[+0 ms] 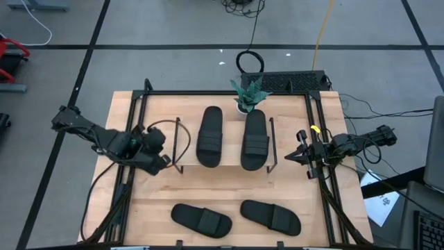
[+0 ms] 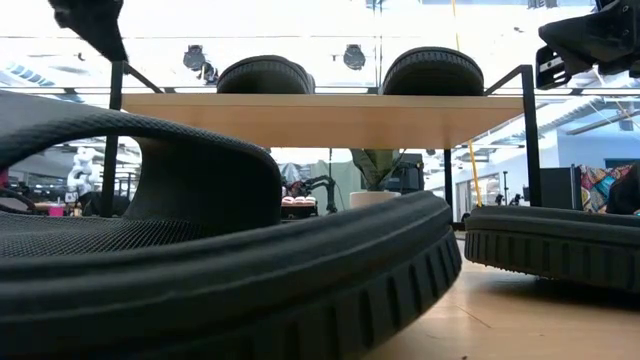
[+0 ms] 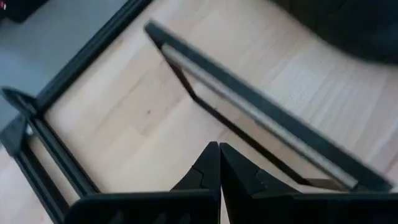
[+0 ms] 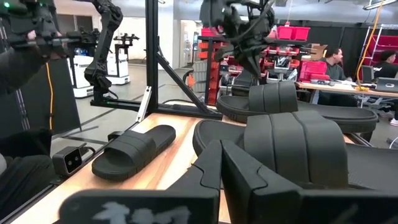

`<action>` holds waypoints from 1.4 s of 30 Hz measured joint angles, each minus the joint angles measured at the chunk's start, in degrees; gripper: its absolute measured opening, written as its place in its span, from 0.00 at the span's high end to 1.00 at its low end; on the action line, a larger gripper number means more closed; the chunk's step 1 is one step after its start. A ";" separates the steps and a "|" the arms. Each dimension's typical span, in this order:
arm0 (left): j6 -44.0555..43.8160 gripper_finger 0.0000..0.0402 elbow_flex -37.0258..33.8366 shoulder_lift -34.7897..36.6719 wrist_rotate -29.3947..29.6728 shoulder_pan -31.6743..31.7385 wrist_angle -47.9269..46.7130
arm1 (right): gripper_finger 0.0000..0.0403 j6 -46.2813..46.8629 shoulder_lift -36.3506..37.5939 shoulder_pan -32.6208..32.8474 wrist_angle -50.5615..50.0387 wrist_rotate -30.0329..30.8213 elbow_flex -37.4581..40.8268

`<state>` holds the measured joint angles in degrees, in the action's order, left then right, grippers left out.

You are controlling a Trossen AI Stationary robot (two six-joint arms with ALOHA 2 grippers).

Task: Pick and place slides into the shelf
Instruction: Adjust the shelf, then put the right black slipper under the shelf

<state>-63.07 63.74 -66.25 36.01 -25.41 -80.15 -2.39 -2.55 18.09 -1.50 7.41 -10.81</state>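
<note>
Black slides: two sit on the shelf [image 1: 223, 125], two [image 1: 201, 220] lie on the tabletop's near edge. Both jaws pinched empty; left gripper [image 1: 164, 161] should open wide, descend squarely over the strap.

1. Shelf [image 1: 187, 135]: low rack, light wood top board on a thin dark wire frame, standing mid-tabletop.
2. Two black ribbed-strap slides on the shelf top, side by side, lengthwise front to back: left one [image 1: 209, 137], right one [image 1: 254, 139].
3. Two more slides flat on the tabletop in front of the shelf, angled: left [image 1: 201, 220], right [image 1: 270, 215].
</note>
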 joint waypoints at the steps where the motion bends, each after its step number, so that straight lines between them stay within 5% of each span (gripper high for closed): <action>1: -1.88 1.00 -1.12 0.04 -0.07 -0.48 0.38 | 1.00 0.00 0.00 0.00 0.00 0.01 0.00; 11: -0.83 1.00 -9.65 -0.63 -3.53 -1.00 17.13 | 1.00 -1.40 0.00 0.00 0.00 4.65 0.00; 22: 4.79 1.00 -10.02 -0.60 -6.38 -0.50 23.26 | 1.00 -1.51 0.00 0.00 0.00 4.73 0.00; 33: 6.38 1.00 -10.02 -0.60 -8.09 -0.50 23.18 | 1.00 -1.36 0.00 0.00 -0.04 4.58 0.00; 42: 0.23 1.00 -10.02 -0.40 -8.60 -0.50 12.80 | 1.00 0.58 -0.01 0.00 -0.23 4.30 0.00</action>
<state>-62.83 53.71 -66.65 27.41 -25.91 -67.35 -1.81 -2.55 18.09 -1.73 11.71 -10.81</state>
